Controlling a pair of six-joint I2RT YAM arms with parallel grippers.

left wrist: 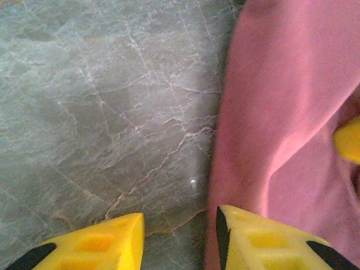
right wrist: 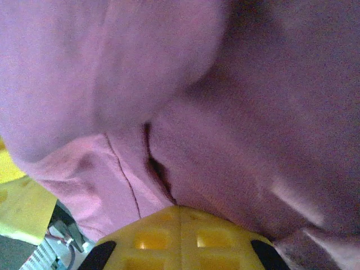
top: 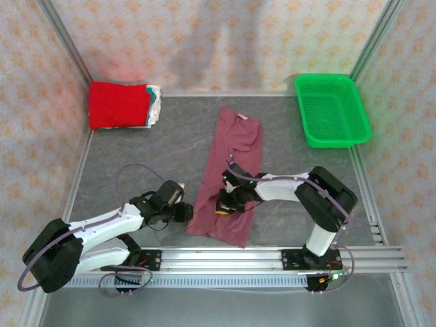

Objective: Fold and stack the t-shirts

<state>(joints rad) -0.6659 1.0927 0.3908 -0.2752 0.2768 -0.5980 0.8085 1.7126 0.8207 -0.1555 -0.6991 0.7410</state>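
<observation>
Though the maroon t-shirt (top: 235, 144) is rumpled, it forms a strip

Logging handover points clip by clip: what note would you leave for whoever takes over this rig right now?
Left gripper: fingers open, low at the near left edge of the maroon t-shirt, gripping nothing.
Right gripper: fingers shut on cloth near that shirt's near end.
Maroon t-shirt: a long strip on the table, apparently folded lengthwise.
Stack: bright red shirt on whitish shirts, far left corner.
Done: the lengthwise fold, by the look of it.
Left: fold it crosswise and add it to the stack.
</observation>
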